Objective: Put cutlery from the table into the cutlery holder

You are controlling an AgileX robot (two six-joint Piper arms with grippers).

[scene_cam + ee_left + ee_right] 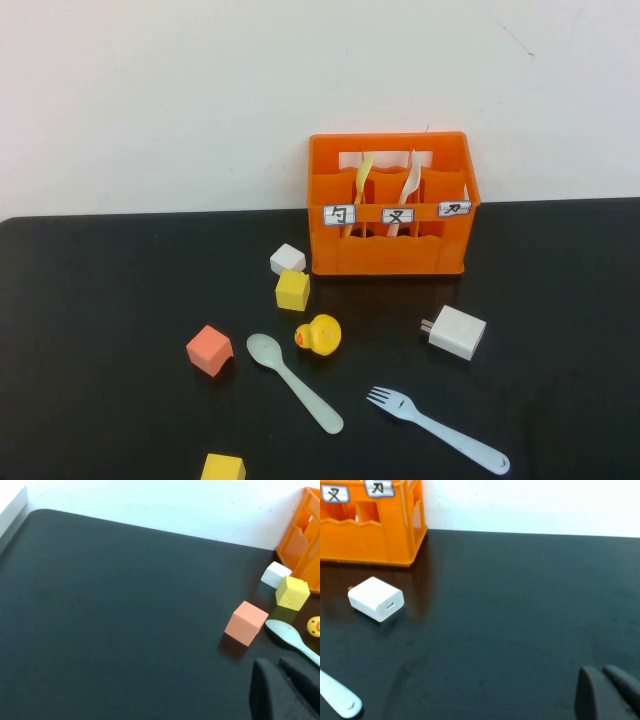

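Observation:
The pale mint-green spoon (293,381) lies on the black table (100,300) in the front middle, bowl towards the back left. The light blue fork (435,428) lies to its right, tines towards the left. The orange cutlery holder (390,205) stands at the back centre, with three labelled compartments. Neither arm shows in the high view. My left gripper (276,664) is shut and empty, high over the table near the spoon's bowl (292,638). My right gripper (601,671) is shut and empty, over bare table to the right of the fork's handle end (337,697).
A cream utensil (409,180) and a pale yellow one (363,180) stand in the holder. A white cube (287,259), yellow cube (292,290), rubber duck (320,335), salmon cube (209,350), second yellow cube (222,468) and white charger (456,331) lie around.

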